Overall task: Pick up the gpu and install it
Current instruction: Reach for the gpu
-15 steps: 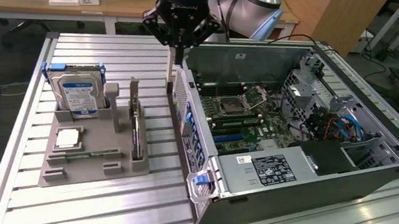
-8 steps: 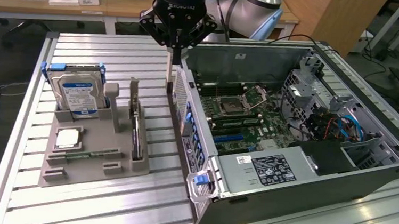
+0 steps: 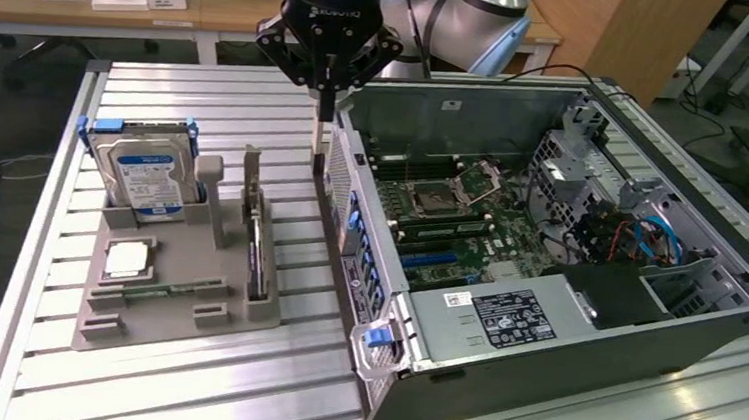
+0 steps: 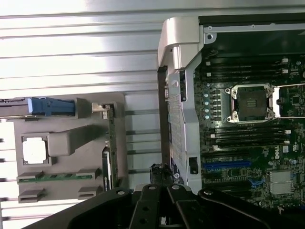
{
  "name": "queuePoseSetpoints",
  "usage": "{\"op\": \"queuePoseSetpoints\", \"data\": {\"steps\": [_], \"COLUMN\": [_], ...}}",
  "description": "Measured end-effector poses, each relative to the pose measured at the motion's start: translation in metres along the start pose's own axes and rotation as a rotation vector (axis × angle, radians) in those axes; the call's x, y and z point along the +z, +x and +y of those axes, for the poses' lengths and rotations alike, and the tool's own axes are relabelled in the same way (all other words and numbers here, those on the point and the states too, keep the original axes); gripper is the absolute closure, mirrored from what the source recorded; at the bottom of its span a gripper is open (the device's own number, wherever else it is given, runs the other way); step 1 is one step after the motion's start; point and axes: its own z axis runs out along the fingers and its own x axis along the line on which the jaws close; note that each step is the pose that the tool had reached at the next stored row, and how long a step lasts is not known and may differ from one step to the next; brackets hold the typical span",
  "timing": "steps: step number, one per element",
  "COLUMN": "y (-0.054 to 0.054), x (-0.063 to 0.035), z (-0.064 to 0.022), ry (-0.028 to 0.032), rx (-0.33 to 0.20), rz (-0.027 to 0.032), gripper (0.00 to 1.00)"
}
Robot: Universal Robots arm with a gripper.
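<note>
End effector clenched and empty; gpu standing in its holder.
The black end effector's fingers are pressed together, grasping nothing, between the grey plastic holder tray and the open black computer case. The gpu, a thin dark card on edge in that tray, lies near it toward the exterior view's left, with its long axis parallel to the case wall.

We read "ROBOTIQ" in pale letters on the body of the black gripper, and "DELL" in small white letters on the dark green motherboard.
</note>
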Motion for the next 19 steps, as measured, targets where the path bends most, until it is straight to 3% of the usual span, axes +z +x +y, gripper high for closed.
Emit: {"op": "queuePoseSetpoints", "data": {"steps": [19], "y": [0.014], "x": [-0.0006], "z": [-0.0044], "ry": [0.0], "rx": [0.0], "rz": [0.0001], "gripper": [0.89]}}
